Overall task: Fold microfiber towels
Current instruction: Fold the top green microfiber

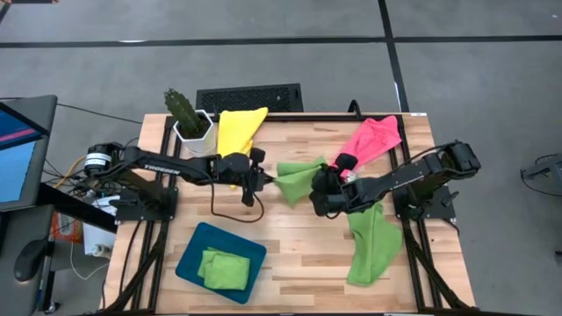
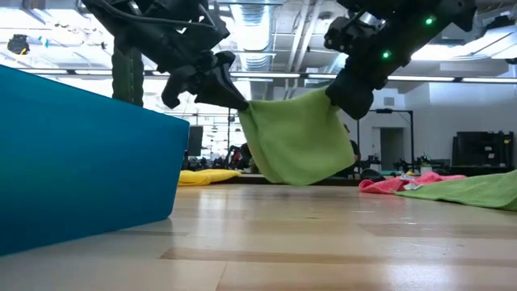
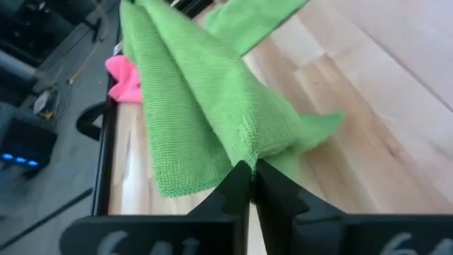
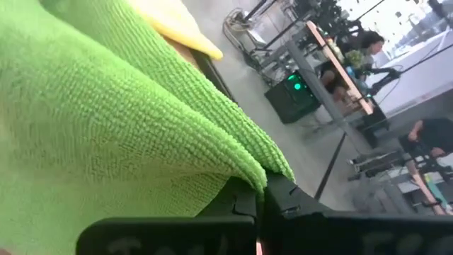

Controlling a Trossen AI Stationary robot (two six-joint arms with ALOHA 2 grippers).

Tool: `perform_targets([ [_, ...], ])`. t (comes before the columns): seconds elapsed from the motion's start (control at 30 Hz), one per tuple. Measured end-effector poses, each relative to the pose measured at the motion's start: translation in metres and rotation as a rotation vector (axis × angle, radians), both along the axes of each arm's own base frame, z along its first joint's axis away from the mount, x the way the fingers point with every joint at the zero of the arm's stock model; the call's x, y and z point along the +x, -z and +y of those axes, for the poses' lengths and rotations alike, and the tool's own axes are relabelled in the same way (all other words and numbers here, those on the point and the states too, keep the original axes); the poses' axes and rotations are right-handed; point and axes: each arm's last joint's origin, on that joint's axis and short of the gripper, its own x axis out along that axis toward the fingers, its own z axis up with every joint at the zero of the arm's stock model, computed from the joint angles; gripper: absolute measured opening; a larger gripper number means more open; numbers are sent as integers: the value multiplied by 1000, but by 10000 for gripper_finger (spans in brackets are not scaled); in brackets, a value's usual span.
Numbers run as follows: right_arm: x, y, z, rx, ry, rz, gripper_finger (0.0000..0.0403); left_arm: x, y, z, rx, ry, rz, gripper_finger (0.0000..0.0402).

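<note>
A lime green towel point(image 1: 299, 178) hangs between my two grippers above the middle of the table; in the low view point(image 2: 297, 139) its lower edge sags close to the wood. My left gripper point(image 1: 266, 179) is shut on its left corner, my right gripper point(image 1: 327, 186) on its right corner. Another green towel point(image 1: 372, 246) lies spread at the near right. A yellow towel point(image 1: 239, 128) and a pink towel point(image 1: 372, 140) lie at the far edge. A folded green towel point(image 1: 224, 268) lies in the teal tray point(image 1: 195, 248). My left gripper pinches the towel's left corner point(image 3: 249, 154) between its two fingertips, coming level from the table's left. The cloth is bunched there in several layers and hangs clear of the table. My right gripper pinches the towel's right corner point(image 4: 260, 176) between its two fingers, coming from the table's right. A folded edge runs into the fingers, and the towel hangs below them.
A potted cactus point(image 1: 186, 114) stands at the far left, with a black grille point(image 1: 249, 96) beyond the table's far edge. The teal tray's wall point(image 2: 81, 162) fills the low view's left side. People show in the room behind, in the right wrist view point(image 4: 368, 46).
</note>
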Motion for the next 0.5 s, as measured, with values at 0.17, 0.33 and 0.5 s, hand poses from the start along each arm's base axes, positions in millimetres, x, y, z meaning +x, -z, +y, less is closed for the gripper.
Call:
perform_targets([
  [0.17,-3,2,-4,-18,9,59,13,0,0,-3,87,-55,16,63],
  [0.33,-3,1,-17,-74,44,122,13,-1,0,-1,144,-93,26,118],
  [0.5,-3,-1,-36,-171,132,162,13,-2,0,2,238,-143,59,170],
])
